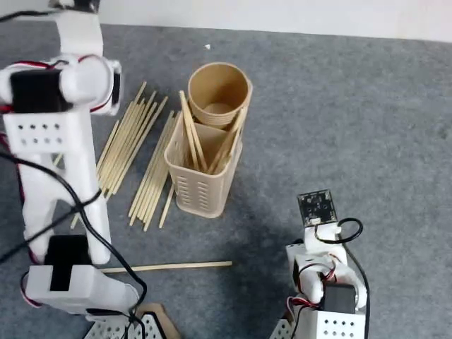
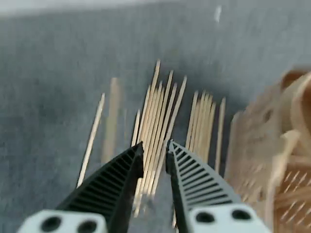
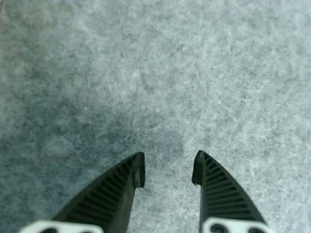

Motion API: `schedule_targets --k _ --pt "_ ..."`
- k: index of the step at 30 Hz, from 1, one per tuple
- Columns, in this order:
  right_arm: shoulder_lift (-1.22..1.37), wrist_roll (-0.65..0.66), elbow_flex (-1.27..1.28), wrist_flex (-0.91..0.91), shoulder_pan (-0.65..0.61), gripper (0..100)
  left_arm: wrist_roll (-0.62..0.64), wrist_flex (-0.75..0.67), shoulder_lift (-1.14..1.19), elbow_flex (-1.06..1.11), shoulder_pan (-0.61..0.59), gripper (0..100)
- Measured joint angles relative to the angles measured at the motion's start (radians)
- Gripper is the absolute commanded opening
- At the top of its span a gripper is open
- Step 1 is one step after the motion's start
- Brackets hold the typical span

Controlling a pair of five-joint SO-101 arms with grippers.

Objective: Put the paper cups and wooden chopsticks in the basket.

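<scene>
The left hand (image 2: pixel 154 145), slightly spread, hangs over loose chopsticks (image 2: pixel 156 114) beside the basket (image 1: pixel 201 187); right hand (image 3: pixel 167 170) spread above carpet (image 3: pixel 146 73).

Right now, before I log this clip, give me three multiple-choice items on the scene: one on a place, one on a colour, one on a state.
1. Where is the paper cup relative to the basket? A beside it; B inside it; C under it.
2. What colour is the carpet? A grey; B green; C red.
3. How is the right gripper? A shut on a chopstick; B shut on a cup; C open.
Key: 1 B, the cup's base sits within the basket's rim. 2 A, the carpet is grey in every view. 3 C, the jaws stand apart over bare carpet.
</scene>
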Motion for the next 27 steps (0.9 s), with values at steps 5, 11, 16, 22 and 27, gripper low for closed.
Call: schedule_targets --k 5,11,16,22,27 --pt "0.0 0.0 0.0 0.0 0.0 17.0 -0.126 -0.031 0.003 0.209 -0.049 12" --pt "0.0 0.0 0.0 0.0 0.0 17.0 -0.262 -0.264 0.011 0.456 -0.227 12" --pt "0.0 0.0 0.0 0.0 0.0 17.0 -0.374 -0.362 0.158 0.462 -0.408 19" --pt "0.0 0.0 0.0 0.0 0.0 17.0 -0.499 -0.35 0.423 0.253 -0.491 20" --pt "0.0 0.0 0.0 0.0 0.0 17.0 -0.583 -0.293 0.675 0.003 -0.486 20"
